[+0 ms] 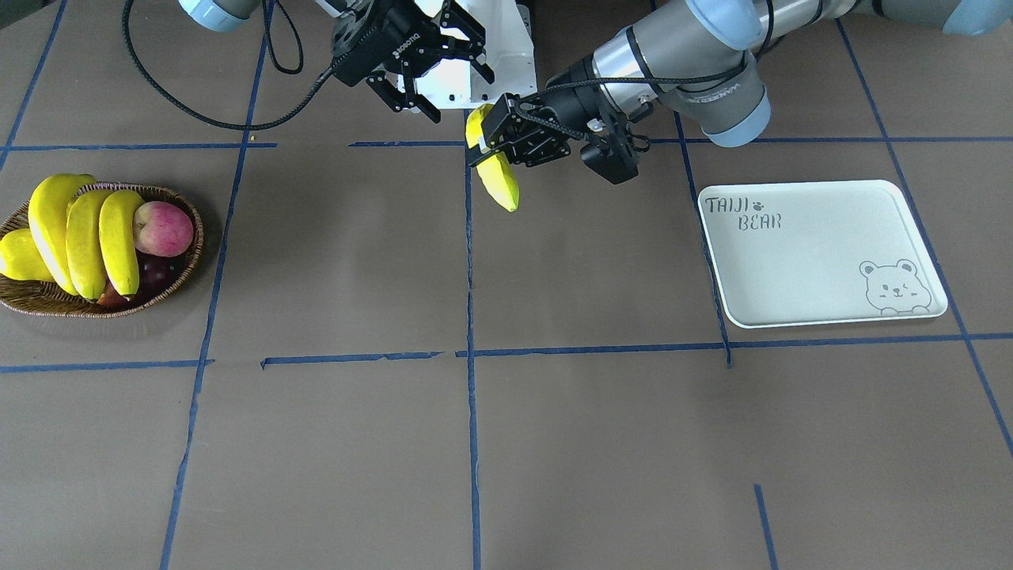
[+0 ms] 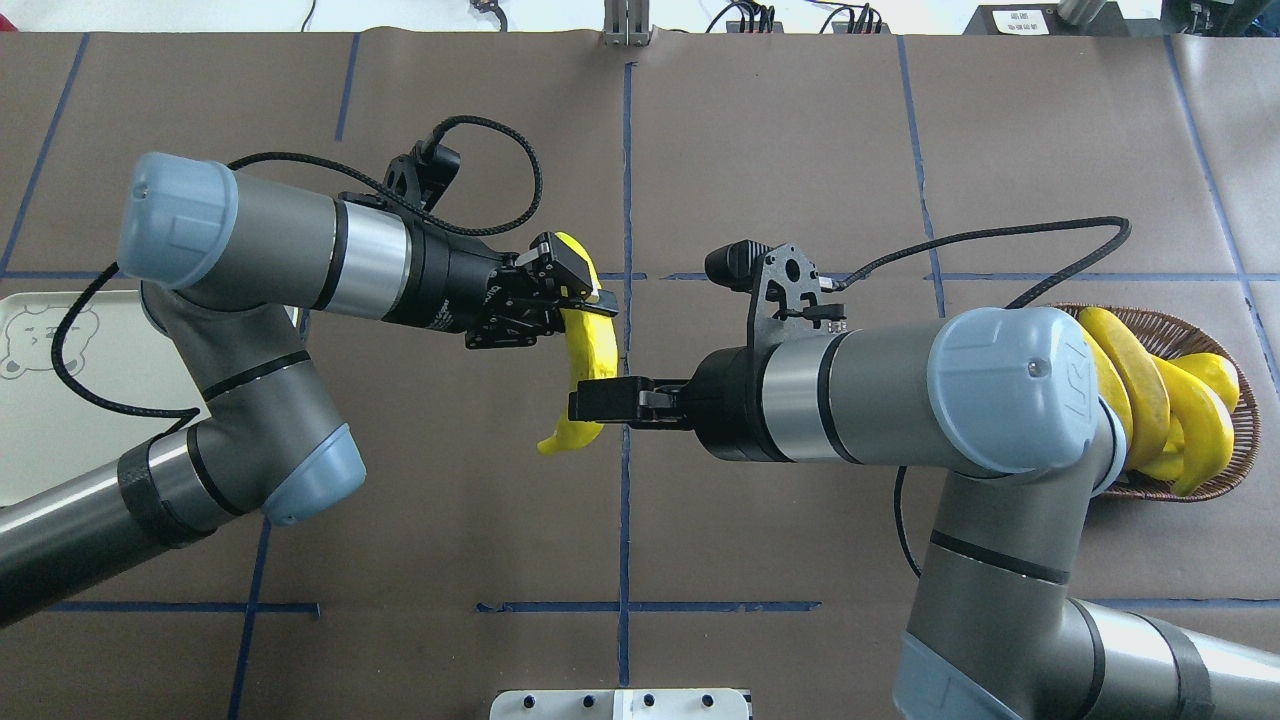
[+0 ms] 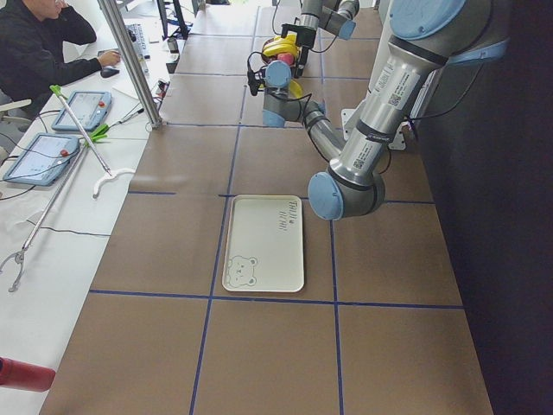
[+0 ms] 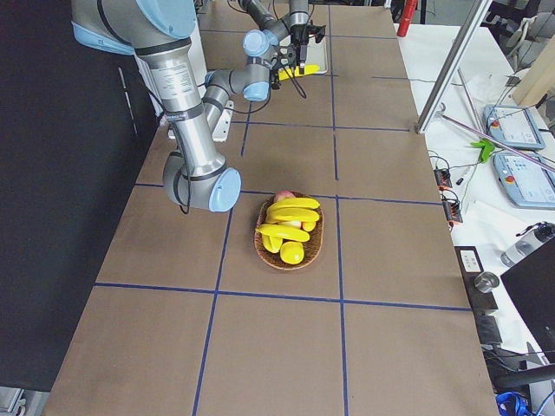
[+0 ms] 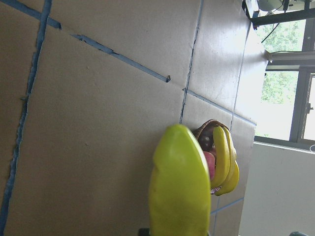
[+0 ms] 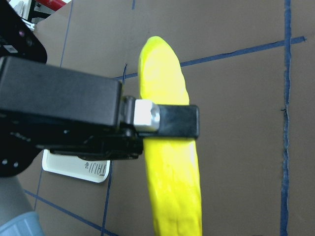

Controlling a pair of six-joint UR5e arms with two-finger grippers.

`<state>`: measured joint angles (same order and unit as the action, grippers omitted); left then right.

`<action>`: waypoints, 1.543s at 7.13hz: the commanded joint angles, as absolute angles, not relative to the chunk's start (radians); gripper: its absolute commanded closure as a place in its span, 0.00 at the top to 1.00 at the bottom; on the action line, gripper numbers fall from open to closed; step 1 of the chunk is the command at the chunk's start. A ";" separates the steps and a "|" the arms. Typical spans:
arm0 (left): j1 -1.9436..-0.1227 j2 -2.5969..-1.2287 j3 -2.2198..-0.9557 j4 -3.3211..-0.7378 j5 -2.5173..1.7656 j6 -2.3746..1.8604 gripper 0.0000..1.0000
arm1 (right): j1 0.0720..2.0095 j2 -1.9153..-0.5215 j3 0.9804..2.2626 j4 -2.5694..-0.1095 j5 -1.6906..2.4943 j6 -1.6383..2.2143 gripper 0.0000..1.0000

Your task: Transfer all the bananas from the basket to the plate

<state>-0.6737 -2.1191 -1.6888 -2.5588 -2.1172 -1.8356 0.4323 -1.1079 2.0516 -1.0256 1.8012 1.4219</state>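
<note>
My left gripper (image 1: 484, 138) is shut on one banana (image 1: 500, 178) and holds it above the table's middle, tip hanging down; it also shows in the overhead view (image 2: 575, 295). My right gripper (image 1: 455, 91) is open, its fingers spread beside the banana's upper end, and I cannot tell whether they touch it. The right wrist view shows the banana (image 6: 170, 162) clamped by a left finger (image 6: 172, 121). Three bananas (image 1: 85, 245) lie in the wicker basket (image 1: 47, 302). The white plate (image 1: 823, 253) is bare.
A red apple (image 1: 162, 228), dark fruit and a squat yellow fruit (image 1: 16, 257) share the basket. The white robot base (image 1: 506, 55) stands behind the grippers. An operator (image 3: 43, 47) sits at a side desk with tablets.
</note>
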 commanded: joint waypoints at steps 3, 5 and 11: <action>-0.880 -1.920 -1.732 -2.143 -2.205 -1.426 0.00 | 0.546 -1.166 2.101 -1.160 1.885 1.410 1.00; -0.991 -1.686 -1.738 -2.143 -2.215 -1.140 0.00 | 0.667 -1.170 2.102 -1.279 1.980 1.381 1.00; -1.068 -1.505 -1.612 -2.140 -2.195 -0.960 0.00 | 0.699 -1.164 2.102 -1.374 1.980 1.276 1.00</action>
<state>-1.0706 -1.5123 -1.6419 -2.1387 -2.2030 -0.9617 0.6968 -1.1647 2.0999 -1.3738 1.9804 1.2771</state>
